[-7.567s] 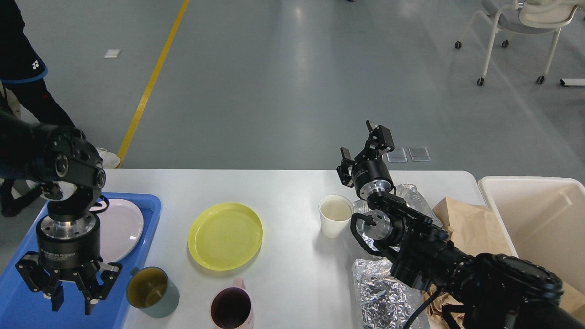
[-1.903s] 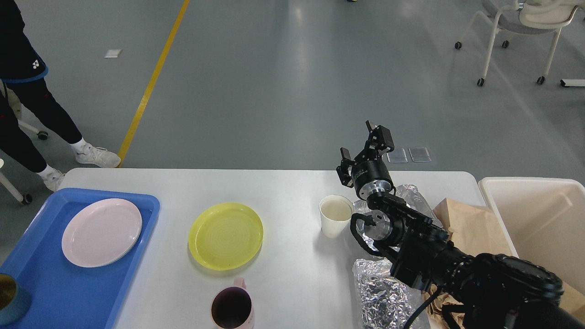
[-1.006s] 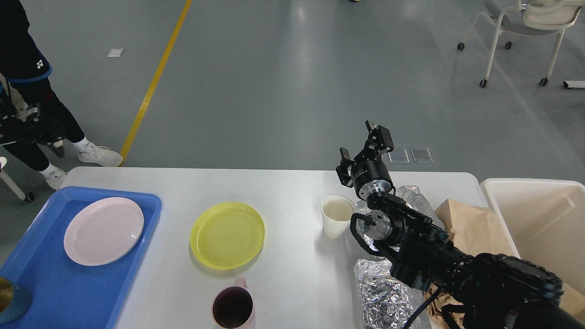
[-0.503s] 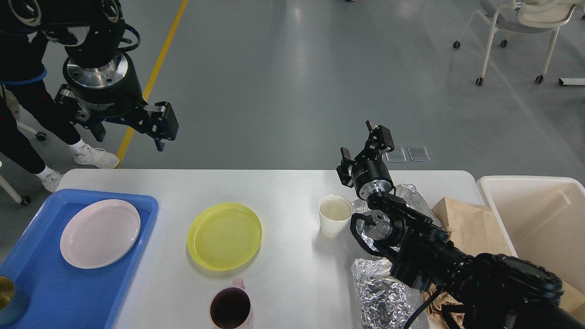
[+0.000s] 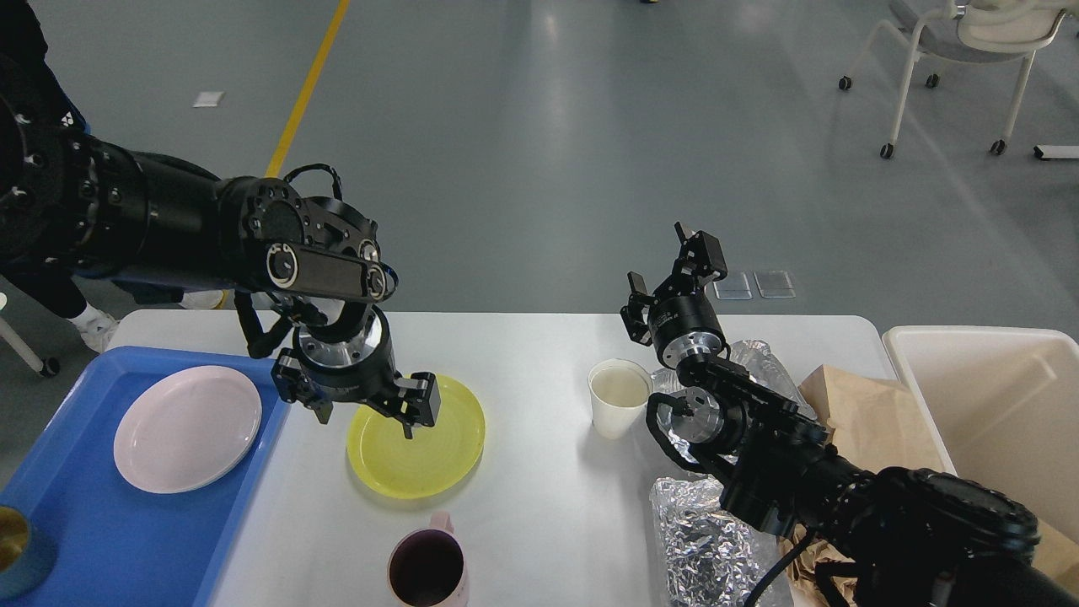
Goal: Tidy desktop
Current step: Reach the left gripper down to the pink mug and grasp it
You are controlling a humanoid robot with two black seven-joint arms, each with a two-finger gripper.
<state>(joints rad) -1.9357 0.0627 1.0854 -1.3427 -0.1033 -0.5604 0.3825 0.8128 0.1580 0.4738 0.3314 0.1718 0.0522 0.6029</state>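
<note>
Closest to the robot, a pink mug [image 5: 427, 569] sits at the front edge of the white surface [image 5: 539, 354], and to its right lie crumpled foil [image 5: 704, 539] and brown paper [image 5: 868, 421], partly hidden under the right arm. At the far left corner of the view a teal cup [image 5: 17, 548] stands in the blue tray [image 5: 126, 539], which also holds a pale pink plate [image 5: 187, 427].

Further back, the left end effector [image 5: 367, 405] hangs over the yellow plate [image 5: 416, 436], fingers spread wide and holding nothing, one finger near the plate's left rim and the other above its middle. A white paper cup [image 5: 617, 398] stands just beside the right arm. The right end effector [image 5: 674, 274] is raised above the back edge of the surface, released and empty. A cream bin [image 5: 995, 405] waits at the right, seemingly with nothing in it.

By my reckoning the tidying is partly done: two dishes are in the tray, while the yellow plate, the mug, the paper cup, the foil and the paper remain out. The mug looks like the next pick.
</note>
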